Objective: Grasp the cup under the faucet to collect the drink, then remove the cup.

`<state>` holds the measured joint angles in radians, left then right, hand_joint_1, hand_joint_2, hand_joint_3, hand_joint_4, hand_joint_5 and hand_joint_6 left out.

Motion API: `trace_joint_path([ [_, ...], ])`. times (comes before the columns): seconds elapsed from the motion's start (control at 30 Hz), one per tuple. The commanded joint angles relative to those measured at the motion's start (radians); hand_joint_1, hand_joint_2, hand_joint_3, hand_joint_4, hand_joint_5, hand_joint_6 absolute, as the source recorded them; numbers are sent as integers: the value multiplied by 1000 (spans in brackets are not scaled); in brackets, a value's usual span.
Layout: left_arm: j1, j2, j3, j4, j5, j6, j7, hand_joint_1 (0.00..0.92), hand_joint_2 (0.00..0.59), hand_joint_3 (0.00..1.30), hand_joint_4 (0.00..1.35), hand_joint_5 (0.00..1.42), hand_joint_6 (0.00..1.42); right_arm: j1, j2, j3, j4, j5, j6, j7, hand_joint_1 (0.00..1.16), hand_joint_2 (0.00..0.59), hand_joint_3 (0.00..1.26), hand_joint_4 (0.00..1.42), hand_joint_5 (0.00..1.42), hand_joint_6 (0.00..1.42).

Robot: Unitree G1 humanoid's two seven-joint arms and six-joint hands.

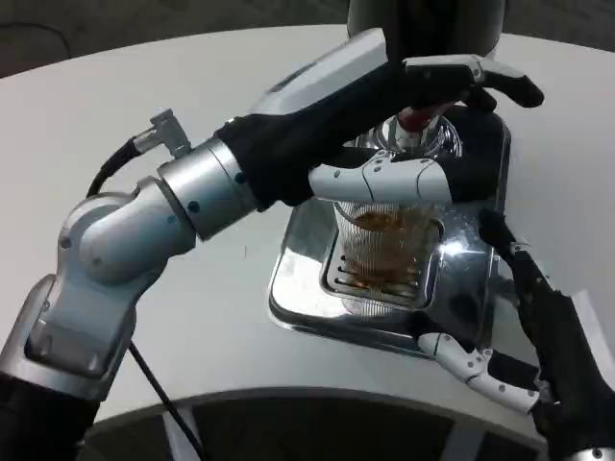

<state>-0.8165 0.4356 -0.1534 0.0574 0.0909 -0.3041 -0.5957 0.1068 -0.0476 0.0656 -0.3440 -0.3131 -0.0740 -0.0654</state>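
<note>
The left hand (pixel 423 125) reaches across the middle of the picture from its silver forearm (pixel 183 192), its fingers spread apart: the upper ones lie over the red-handled faucet (pixel 415 123), and a lower white finger (pixel 384 178) stretches across the rim of the ribbed clear glass cup (pixel 384 245) — whether it touches the rim I cannot tell, and the hand grips nothing that can be seen. The cup stands upright on the slotted grate (pixel 380 283) of the shiny metal drip tray (pixel 307 298), directly under the faucet, with brown drink in it. Behind the faucet rises the dark body of the drink dispenser (pixel 423 24). The right hand (pixel 538 355) is at the lower right, open and empty, its fingers wide apart — one black finger points up beside the tray's right edge, near the cup but apart from it, and one white finger lies over the tray's front rim. The tray rests on the round white counter (pixel 144 86), and a black cable (pixel 159 384) runs down below the left arm.
</note>
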Motion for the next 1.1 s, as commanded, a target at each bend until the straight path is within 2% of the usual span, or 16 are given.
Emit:
trace_joint_path([
  [0.03,41,24,-24,1,30,-10,-23,0,74,311,188,261,156,-18,13,10,27,5,-30,-24,833,196,93,84,28,147],
  [0.53,45,36,-20,3,25,-15,-14,0,74,320,196,262,156,-101,44,36,111,-4,-59,-77,828,192,84,74,27,132],
  [0.83,49,35,-20,1,28,-12,-8,0,75,315,197,262,152,-148,60,41,216,-9,-146,-147,827,192,84,74,26,119],
  [1.1,53,39,-20,-5,32,-12,-1,0,75,310,198,262,144,-197,72,55,291,-25,-175,-187,826,192,78,69,26,115],
])
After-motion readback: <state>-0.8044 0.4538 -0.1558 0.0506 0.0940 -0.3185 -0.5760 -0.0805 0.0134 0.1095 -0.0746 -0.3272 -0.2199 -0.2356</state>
